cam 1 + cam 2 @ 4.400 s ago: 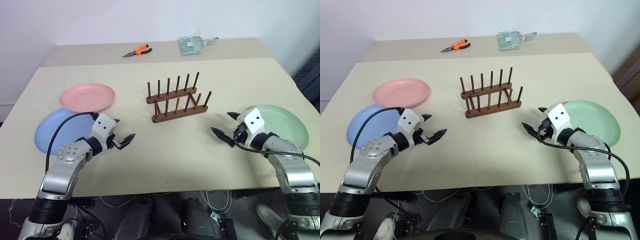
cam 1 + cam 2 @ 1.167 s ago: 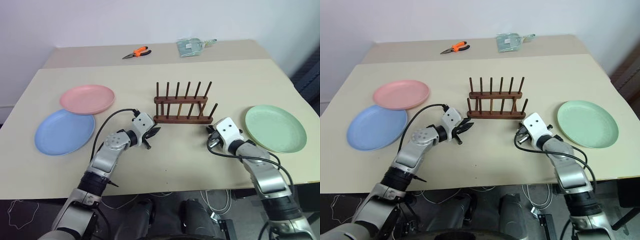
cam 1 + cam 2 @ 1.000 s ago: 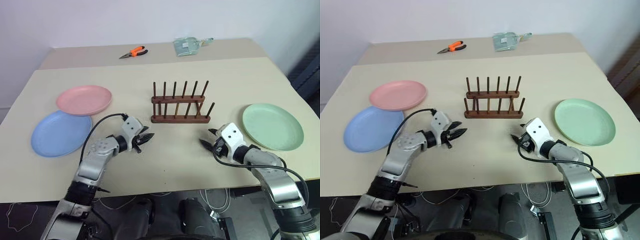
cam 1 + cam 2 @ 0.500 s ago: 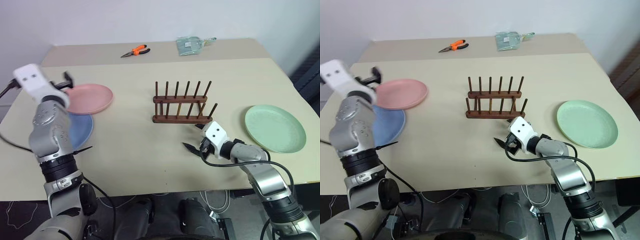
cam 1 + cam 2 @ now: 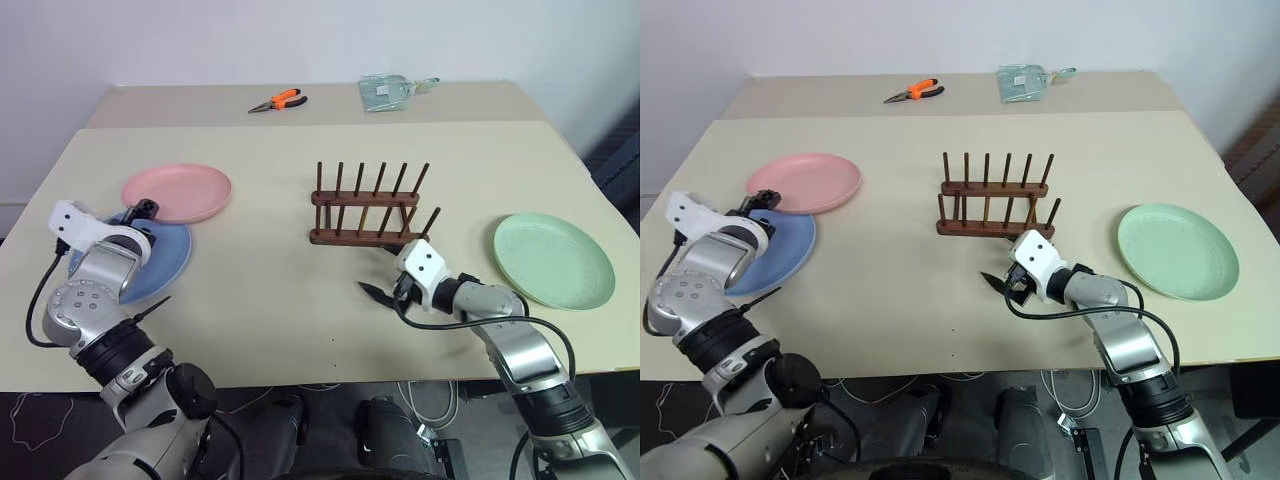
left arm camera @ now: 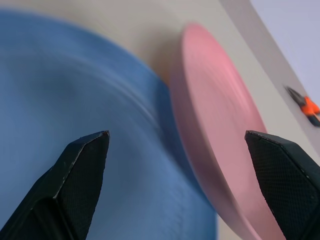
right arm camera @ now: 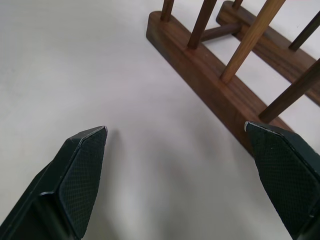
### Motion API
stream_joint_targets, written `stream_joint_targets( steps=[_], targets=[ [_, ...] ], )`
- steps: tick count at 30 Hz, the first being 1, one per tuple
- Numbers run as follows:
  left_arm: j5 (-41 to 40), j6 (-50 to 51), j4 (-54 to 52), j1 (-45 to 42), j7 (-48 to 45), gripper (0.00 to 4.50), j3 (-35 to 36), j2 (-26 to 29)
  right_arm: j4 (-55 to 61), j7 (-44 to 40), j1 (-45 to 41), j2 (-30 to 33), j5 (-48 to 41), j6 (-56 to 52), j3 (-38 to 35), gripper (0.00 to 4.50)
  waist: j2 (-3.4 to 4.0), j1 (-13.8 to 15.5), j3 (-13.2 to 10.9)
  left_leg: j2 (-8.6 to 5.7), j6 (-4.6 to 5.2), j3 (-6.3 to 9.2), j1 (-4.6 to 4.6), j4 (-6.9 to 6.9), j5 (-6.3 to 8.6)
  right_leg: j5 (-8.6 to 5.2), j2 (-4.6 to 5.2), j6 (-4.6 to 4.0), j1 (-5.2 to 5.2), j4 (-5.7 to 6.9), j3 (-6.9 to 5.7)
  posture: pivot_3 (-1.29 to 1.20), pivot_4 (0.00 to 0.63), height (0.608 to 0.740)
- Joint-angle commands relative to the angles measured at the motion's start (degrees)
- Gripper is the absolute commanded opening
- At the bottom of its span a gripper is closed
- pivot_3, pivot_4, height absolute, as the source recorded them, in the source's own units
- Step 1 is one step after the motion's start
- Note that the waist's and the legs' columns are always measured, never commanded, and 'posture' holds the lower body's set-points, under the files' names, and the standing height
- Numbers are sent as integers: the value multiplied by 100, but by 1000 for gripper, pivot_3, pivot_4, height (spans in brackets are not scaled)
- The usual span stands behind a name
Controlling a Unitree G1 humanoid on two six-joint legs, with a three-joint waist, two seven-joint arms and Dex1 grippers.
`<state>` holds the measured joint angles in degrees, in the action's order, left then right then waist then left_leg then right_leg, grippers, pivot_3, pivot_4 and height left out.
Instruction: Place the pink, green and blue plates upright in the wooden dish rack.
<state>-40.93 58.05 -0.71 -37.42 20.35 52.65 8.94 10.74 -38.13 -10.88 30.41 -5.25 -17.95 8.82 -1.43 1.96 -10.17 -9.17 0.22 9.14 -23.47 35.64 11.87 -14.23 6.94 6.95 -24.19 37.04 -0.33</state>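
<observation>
Tabletop (image 5: 300,300) of matte beige board fills the head views, against a white wall; orange-handled pliers (image 5: 277,101) lie at the far edge. The dark brown wooden dish rack (image 5: 368,208) stands empty mid-table. The salmon pink round plate (image 5: 177,192) overlaps the light blue round plate (image 5: 170,262) on the left; the pale mint green plate (image 5: 553,259) lies flat on the right.

In the left wrist view, the left gripper (image 6: 180,165) is spread wide over both plates, grasping nothing.

In the right wrist view, the right gripper (image 7: 187,175) is released, just beside the rack's base bar.

Blue plate (image 5: 165,262) partly hidden behind left arm; in left wrist view it's blurred, cut by frame edges. Pink plate (image 6: 215,135) blurred too — lower end cropped. Wooden dish rack (image 7: 220,75) cut off in right wrist view.
</observation>
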Motion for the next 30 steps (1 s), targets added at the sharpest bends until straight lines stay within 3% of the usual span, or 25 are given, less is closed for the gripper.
stream_joint_targets(
  steps=[1,7,14,17,24,30],
  targets=[
    [-239,-193,217,-194,37,3233,27,179,363,54,67,20,-17,57,-140,4500,-1,9,0,0,0,-1,0,0,0,0,0,0,0,-1,1,0,150,720],
    [-495,-392,369,-223,-208,183,-181,316,620,73,222,146,9,-25,-277,4500,-2,17,-1,2,-1,-6,0,-1,1,0,-1,0,-3,-1,5,0,150,720],
    [-791,-727,-337,-122,-932,85,-818,445,1036,-163,-9,500,-275,-340,-606,4500,-10,19,-5,2,-1,-8,-5,2,2,1,0,-1,-5,-2,6,0,150,720],
    [-571,-702,-782,-276,-1258,85,-1701,602,1278,-272,-746,549,-271,-296,-522,4500,-9,0,-6,7,-2,-13,-7,4,2,5,-4,-7,-10,-2,8,0,150,720],
    [-201,-548,-910,-1140,-1462,85,-3285,557,390,178,-2565,522,1556,1103,443,4500,-13,17,-8,8,-10,-18,-8,6,-2,6,-5,-8,-5,-10,6,0,150,720],
    [-196,-304,-782,-1631,-1455,85,-3813,244,-705,874,-3237,602,3193,2120,1131,4500,-13,6,-8,9,-18,-33,-10,3,-13,6,-3,-7,-19,-6,15,0,150,720]
  ],
)
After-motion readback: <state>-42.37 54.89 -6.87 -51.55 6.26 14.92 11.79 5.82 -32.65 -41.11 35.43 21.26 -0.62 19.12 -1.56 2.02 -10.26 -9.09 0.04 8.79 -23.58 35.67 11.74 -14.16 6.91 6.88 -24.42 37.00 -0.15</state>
